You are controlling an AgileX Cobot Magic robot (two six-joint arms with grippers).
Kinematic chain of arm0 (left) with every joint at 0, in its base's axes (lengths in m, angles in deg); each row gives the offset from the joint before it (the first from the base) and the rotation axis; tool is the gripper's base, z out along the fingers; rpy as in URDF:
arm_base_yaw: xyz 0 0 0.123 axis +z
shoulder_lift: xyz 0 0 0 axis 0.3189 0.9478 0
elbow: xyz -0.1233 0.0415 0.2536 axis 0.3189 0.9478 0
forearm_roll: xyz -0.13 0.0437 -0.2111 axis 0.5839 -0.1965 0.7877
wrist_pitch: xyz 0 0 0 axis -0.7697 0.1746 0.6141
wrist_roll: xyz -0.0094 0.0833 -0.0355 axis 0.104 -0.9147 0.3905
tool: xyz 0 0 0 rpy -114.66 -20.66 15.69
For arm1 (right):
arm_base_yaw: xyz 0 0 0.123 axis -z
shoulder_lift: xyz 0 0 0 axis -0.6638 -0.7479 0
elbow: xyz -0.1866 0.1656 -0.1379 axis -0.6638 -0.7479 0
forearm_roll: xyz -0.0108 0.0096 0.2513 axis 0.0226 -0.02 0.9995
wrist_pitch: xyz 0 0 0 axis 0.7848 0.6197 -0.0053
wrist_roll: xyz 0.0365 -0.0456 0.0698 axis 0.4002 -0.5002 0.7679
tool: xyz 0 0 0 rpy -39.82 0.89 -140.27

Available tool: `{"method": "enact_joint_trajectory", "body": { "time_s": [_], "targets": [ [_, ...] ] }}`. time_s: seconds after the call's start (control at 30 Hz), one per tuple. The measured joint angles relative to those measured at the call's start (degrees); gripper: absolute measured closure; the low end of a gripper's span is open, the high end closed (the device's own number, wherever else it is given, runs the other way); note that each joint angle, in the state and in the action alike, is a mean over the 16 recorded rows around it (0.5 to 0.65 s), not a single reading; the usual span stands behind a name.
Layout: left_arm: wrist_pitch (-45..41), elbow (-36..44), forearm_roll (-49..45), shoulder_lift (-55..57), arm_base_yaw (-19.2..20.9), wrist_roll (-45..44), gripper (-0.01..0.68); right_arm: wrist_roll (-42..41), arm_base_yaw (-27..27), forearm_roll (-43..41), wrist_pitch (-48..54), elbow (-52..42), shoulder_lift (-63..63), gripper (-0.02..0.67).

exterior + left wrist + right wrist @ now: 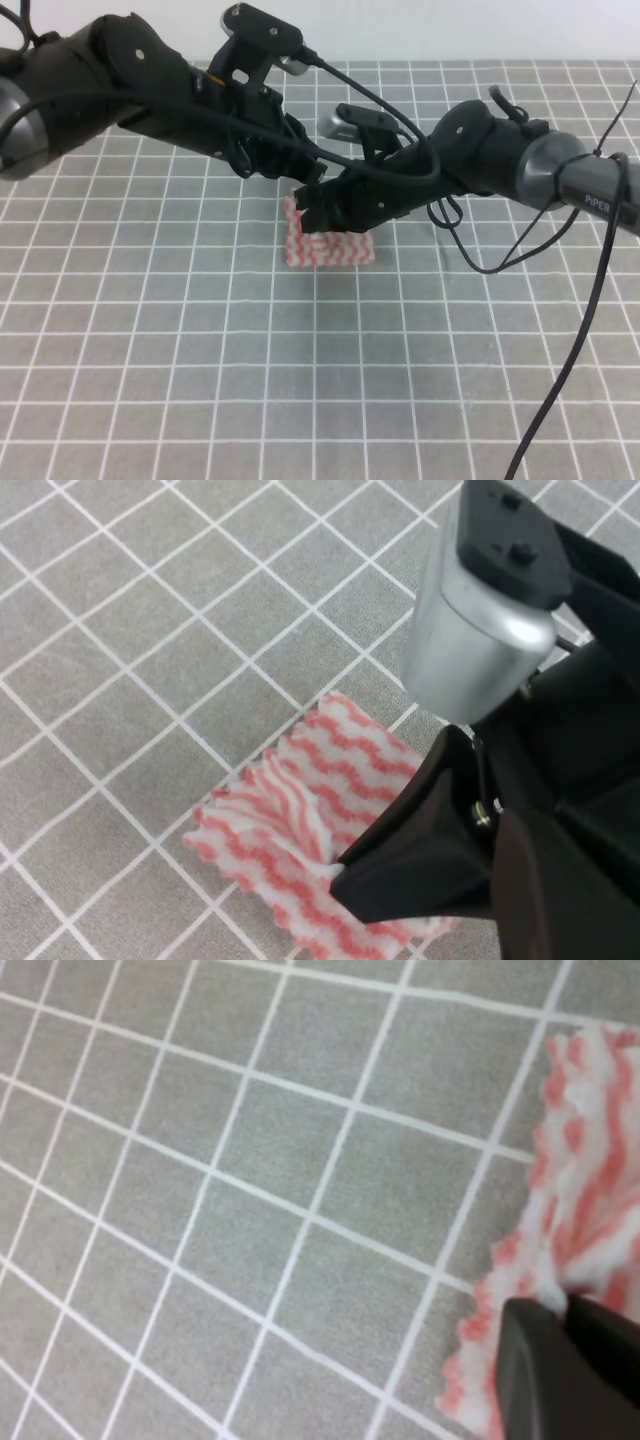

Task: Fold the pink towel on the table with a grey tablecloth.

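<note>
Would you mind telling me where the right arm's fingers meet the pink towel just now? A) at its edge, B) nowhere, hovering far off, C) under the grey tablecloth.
A: the right gripper pinches the edge of the pink towel, whose cloth bunches between the dark fingers.

2 robot arms, both with thick matte black rounded shells. The left arm [110,75] has a grey metallic band at its far left end and small round screw heads along its casing. On top sits a black camera bracket with a silver cylinder [262,40], and an orange mark shows near it. The right arm [480,150] ends in a dark grey tube printed "PIPER" in white [605,197]. It carries a second silver camera cylinder [480,630] under a black plate with 2 screws. Thin black cables [560,350] loop loosely from both arms. The jaws are black, wedge-shaped plastic.
</note>
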Motion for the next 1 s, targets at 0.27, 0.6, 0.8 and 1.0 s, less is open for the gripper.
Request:
{"method": "enact_joint_trajectory", "body": {
  "time_s": [0.27, 0.6, 0.8, 1.0],
  "targets": [
    [-0.5, 0.0, 0.0, 0.0, 0.0, 0.1, 0.673, -4.4, -0.1, 4.1, 0.2, 0.0, -0.1, 0.431],
    [-2.0, 0.0, -0.2, 0.0, 0.0, 0.0, 0.673, -7.8, 0.4, 4.6, 3.2, -0.1, -0.3, 0.525],
    [-2.6, 0.0, -1.1, -0.7, 0.0, 0.0, 0.673, -8.0, 0.7, 2.6, 4.5, -0.1, -0.6, 0.635],
    [-4.4, 0.0, -2.4, -3.2, 0.0, 0.1, 0.673, -8.6, 0.8, 1.5, 3.5, -0.1, 0.9, 0.665]
  ]
}}
